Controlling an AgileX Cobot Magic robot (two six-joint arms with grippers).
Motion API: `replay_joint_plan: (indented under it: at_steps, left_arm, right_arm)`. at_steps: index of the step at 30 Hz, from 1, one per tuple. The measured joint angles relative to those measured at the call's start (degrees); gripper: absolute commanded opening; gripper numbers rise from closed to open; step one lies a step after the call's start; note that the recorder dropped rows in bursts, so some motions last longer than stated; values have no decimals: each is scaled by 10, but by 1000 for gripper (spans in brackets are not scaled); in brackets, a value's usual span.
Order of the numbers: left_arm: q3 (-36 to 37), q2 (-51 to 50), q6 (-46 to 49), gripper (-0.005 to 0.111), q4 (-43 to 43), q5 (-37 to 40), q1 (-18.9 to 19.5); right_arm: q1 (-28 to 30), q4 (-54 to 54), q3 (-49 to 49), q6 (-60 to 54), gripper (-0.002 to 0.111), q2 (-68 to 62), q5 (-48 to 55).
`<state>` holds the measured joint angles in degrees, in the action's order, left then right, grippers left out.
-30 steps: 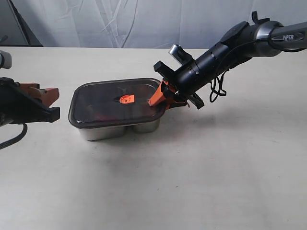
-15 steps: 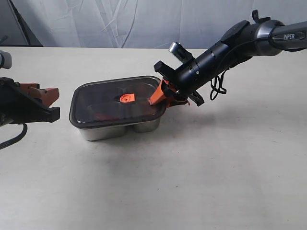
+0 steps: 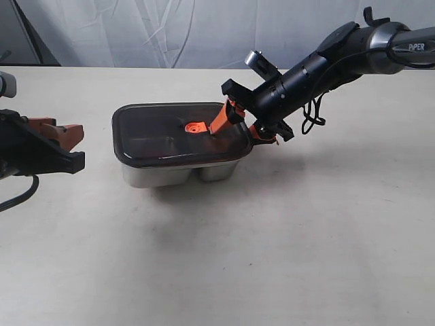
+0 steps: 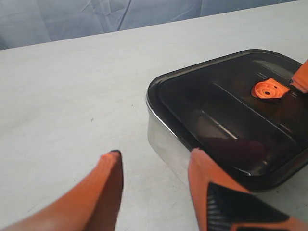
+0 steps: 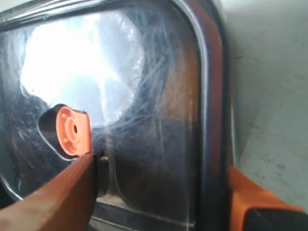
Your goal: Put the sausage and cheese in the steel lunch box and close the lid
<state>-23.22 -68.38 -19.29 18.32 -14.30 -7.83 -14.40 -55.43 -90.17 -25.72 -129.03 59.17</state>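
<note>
The right gripper [image 3: 236,134] has its jaws spread astride the lid's [image 3: 163,129] end. One finger [image 5: 53,192] lies on top beside the valve [image 3: 195,127] and the other [image 5: 255,202] sits just outside the rim, clamping nothing visible. The step looks like seating the lid. It is best done by pressing straight down near the rim, not sideways, so the box [image 3: 156,175] does not slide on the table [image 3: 272,238]. All four edges should then be checked for sitting flush.

The left gripper [image 4: 155,154] hangs released and empty near the box's other end, able to brace it.

The lid covers both compartments. Through it a dark red shape, probably the sausage [image 4: 233,149], lies in one compartment. The cheese cannot be made out.
</note>
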Motion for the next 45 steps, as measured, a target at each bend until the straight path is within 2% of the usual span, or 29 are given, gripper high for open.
replay_joint_plan:
  at_steps: [18, 21, 27, 45]
  left_arm:
    - [0, 0, 0, 42, 0, 0, 0]
    - [0, -2, 0, 42, 0, 0, 0]
    - [0, -2, 0, 42, 0, 0, 0]
    - [0, -2, 0, 42, 0, 0, 0]
  right_arm:
    - [0, -34, 0, -2, 62, -1, 29]
    - [0, -33, 0, -2, 59, 0, 33]
    - [0, 42, 2, 6, 59, 23, 25]
    - [1, 145, 4, 48, 59, 64, 35]
